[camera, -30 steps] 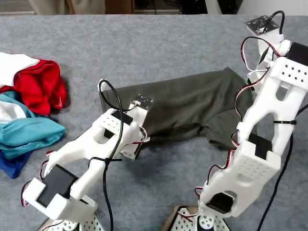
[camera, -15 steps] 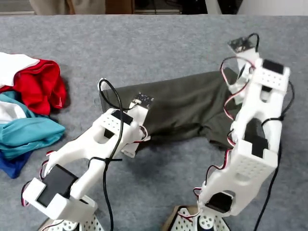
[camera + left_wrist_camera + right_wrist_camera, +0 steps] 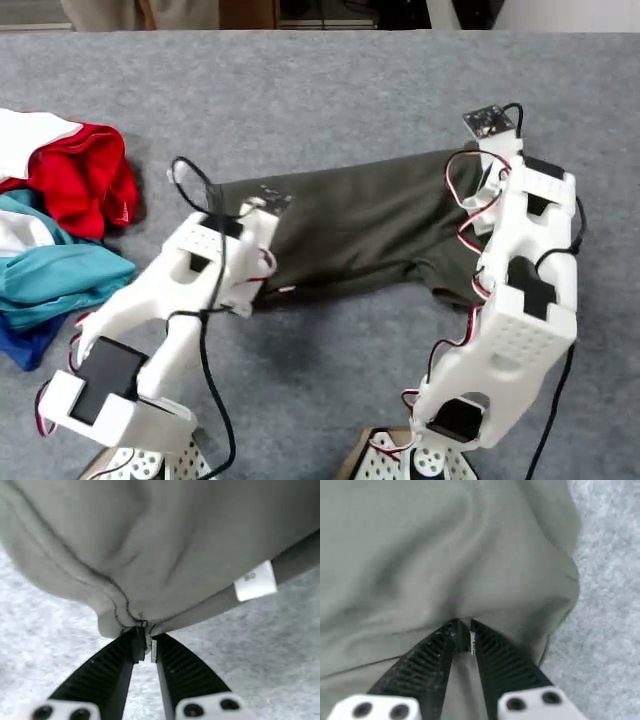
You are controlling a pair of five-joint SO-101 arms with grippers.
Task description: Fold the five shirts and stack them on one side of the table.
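A dark olive shirt point(image 3: 370, 225) lies partly folded across the middle of the grey table. My left gripper point(image 3: 146, 645) is shut on its hem at the shirt's left end point(image 3: 150, 555); a white label point(image 3: 255, 581) hangs from the cloth nearby. My right gripper point(image 3: 465, 636) is shut and rests on top of the same shirt point(image 3: 420, 555) near its right end. In the high view the left arm point(image 3: 190, 290) reaches the shirt's left edge and the right arm point(image 3: 520, 270) stands over its right side.
A heap of other shirts lies at the table's left edge: white point(image 3: 25, 135), red point(image 3: 85, 180), teal point(image 3: 55, 275) and blue point(image 3: 25, 340). Bare grey table point(image 3: 330, 90) stretches behind the olive shirt and in front of it between the arm bases.
The left arm has swung to the left. The right arm has come down and inward onto the shirt's right side.
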